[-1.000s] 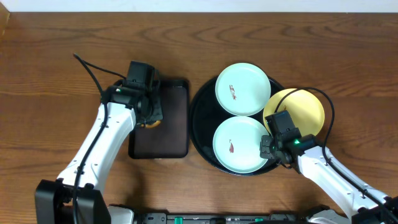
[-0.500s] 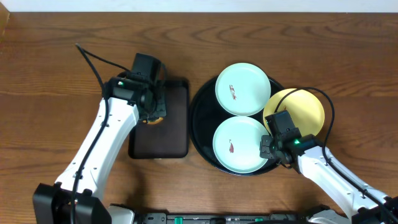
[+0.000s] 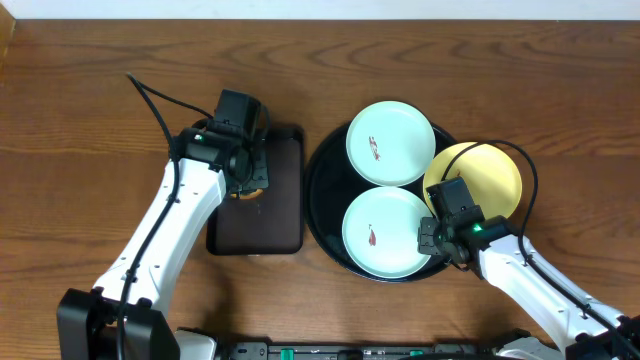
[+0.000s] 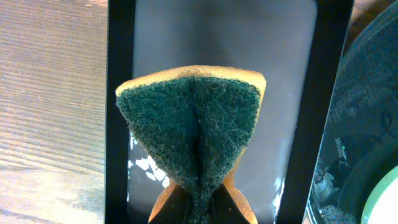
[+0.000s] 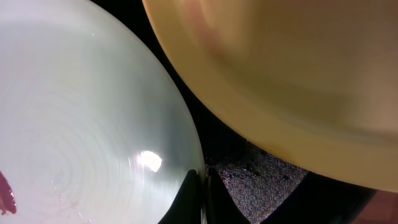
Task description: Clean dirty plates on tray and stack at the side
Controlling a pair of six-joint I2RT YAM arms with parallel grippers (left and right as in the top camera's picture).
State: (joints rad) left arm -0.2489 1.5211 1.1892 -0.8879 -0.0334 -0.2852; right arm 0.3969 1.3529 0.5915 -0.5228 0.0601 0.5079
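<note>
While left tool (image 4: pixel 199 210) pinches sponge (image 4: pixel 193 118), right tool (image 5: pixel 199 198) clamping near mint plate (image 3: pixel 385 232), second mint plate (image 3: pixel 390 142), one yellow plate (image 3: pixel 490 176)

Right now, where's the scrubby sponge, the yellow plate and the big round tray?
sponge (image 4: pixel 193 130): left wrist view, on its green scrubby face.
yellow plate (image 3: pixel 488 180): overhead view, on its bare middle.
round tray (image 3: pixel 325 185): overhead view, on the bare black floor by its left rim.

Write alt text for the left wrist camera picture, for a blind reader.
A folded sponge, green scouring side facing the camera, is pinched in the left gripper's fingers over a rectangular black tray on a wooden table. The round black tray shows at the right edge.
</note>
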